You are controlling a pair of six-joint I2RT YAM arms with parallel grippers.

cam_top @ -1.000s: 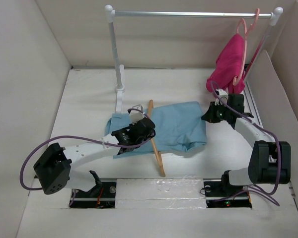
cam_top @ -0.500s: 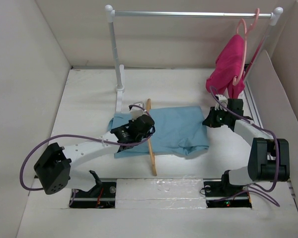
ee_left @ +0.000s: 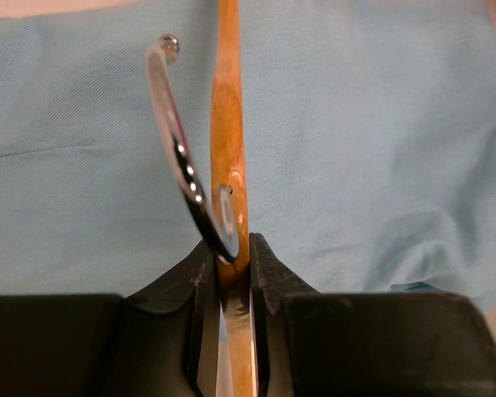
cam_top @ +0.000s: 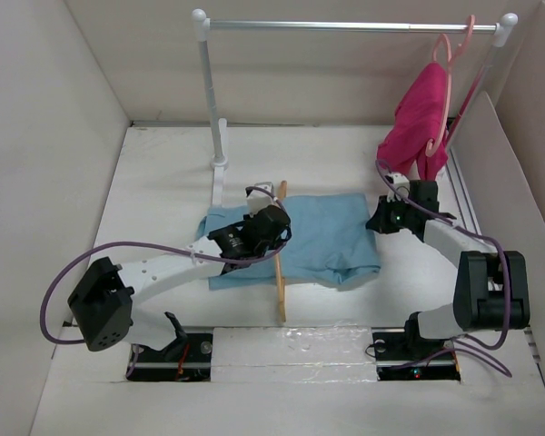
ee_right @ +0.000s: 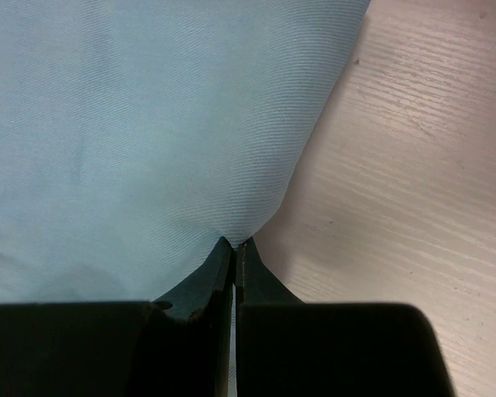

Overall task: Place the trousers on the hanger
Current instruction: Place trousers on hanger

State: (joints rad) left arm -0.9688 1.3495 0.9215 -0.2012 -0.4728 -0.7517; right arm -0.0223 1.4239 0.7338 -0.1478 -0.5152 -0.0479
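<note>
The light blue trousers [cam_top: 331,234] lie spread flat in the middle of the table. Held up over their middle is the tan wooden hanger [cam_top: 280,282], running nearly straight from front to back. My left gripper [cam_top: 274,224] is shut on the hanger. In the left wrist view the wood [ee_left: 230,124] sits clamped between the jaws of the left gripper [ee_left: 231,258], beside the metal hook [ee_left: 175,141], over the trousers [ee_left: 380,124]. My right gripper [cam_top: 376,222] is shut on the right edge of the trousers. In the right wrist view the right gripper [ee_right: 234,246] pinches a fold of the trousers [ee_right: 132,124].
A clothes rack [cam_top: 345,26] with white posts stands at the back. A magenta garment [cam_top: 418,123] hangs on a pink hanger [cam_top: 447,54] at its right end, just behind my right gripper. Cardboard walls enclose the table [cam_top: 163,182] on three sides.
The left gripper has moved up slightly, swinging the hanger from a slant to nearly straight front-to-back. The right gripper shifted slightly, still holding the trousers' edge.
</note>
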